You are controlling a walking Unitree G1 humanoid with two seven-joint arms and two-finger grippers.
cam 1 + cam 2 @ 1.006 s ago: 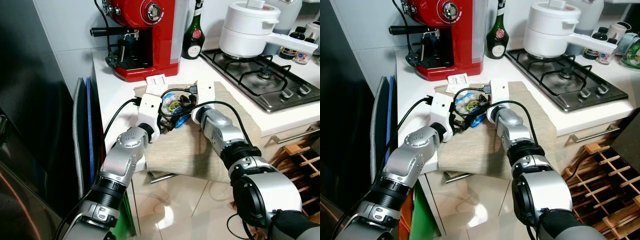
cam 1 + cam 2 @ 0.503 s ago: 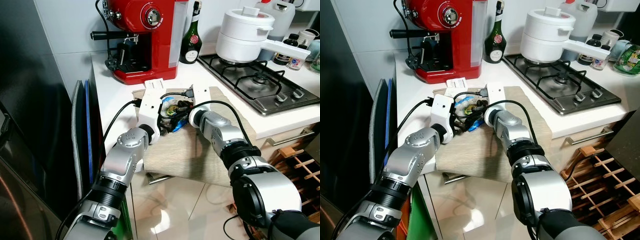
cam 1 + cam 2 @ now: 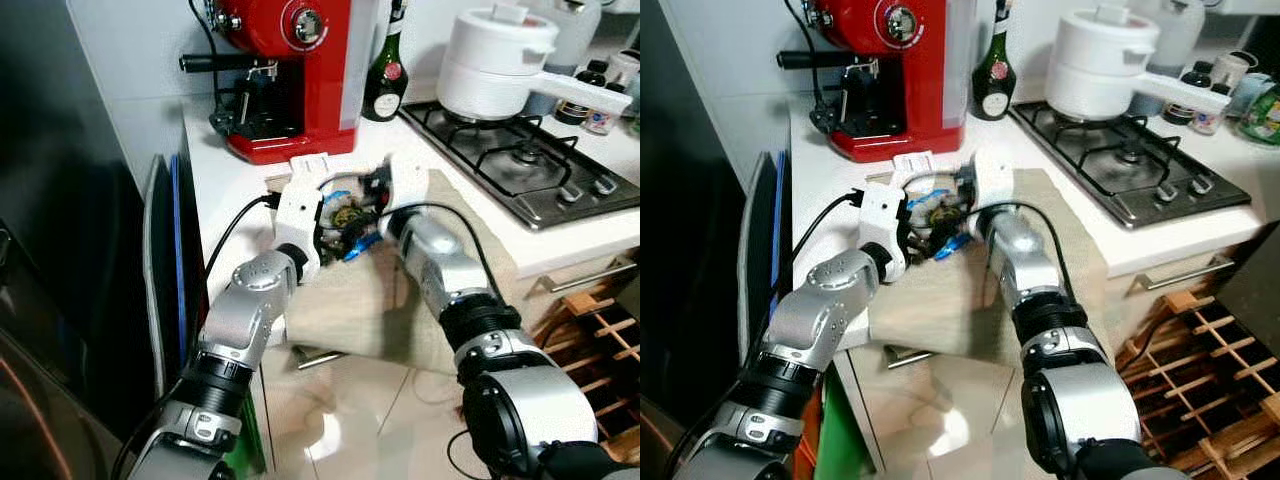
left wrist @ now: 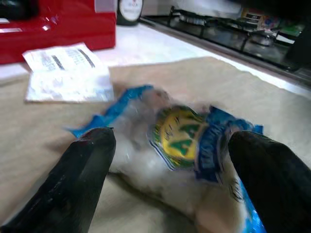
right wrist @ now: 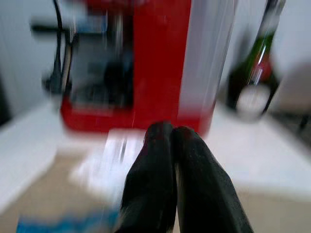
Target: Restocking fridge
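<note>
Bright even kitchen light; floor glare; right wrist view motion-blurred.

A white countertop (image 3: 215, 170) carries a beige cloth (image 3: 370, 300) that hangs over its front edge. On the cloth, between the left pincer's (image 4: 167, 145) spread fingers, lies a blue-and-yellow food packet (image 4: 187, 141). Beyond the pincer sit a white leaflet (image 4: 65, 73) and a red espresso machine (image 3: 290, 70).

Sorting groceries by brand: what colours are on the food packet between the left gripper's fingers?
Clear packet with blue edges and a yellow-green label, best in the left wrist view.
</note>
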